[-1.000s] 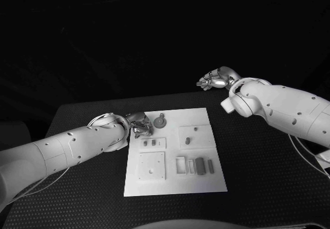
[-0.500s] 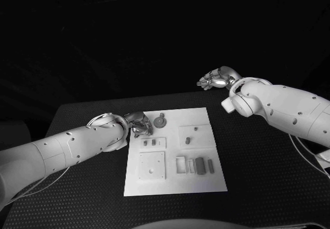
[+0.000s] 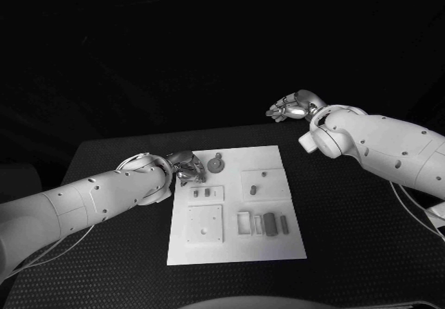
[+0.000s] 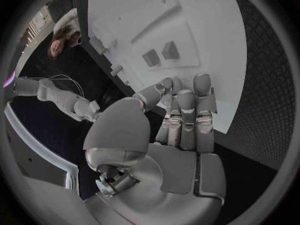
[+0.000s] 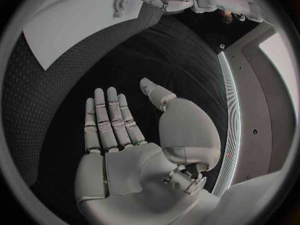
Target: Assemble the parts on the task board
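Black textured desk (image 3: 111, 257) carries the white task board (image 3: 236, 248) at its middle, long side running away from the robot. Left arm (image 3: 74, 206) reaches in over the desk; left hand (image 3: 188, 168) hovers at the board's far left edge, fingers curled in and close together, holding nothing. Right arm (image 3: 390, 148) is raised past the board's far right corner; right hand (image 3: 292, 108) sits well clear of the board, flat and open-palmed, empty. Small grey parts (image 3: 270, 223) lie in recesses near the board's right side; a round part (image 3: 215, 165) rests just beside the left hand.
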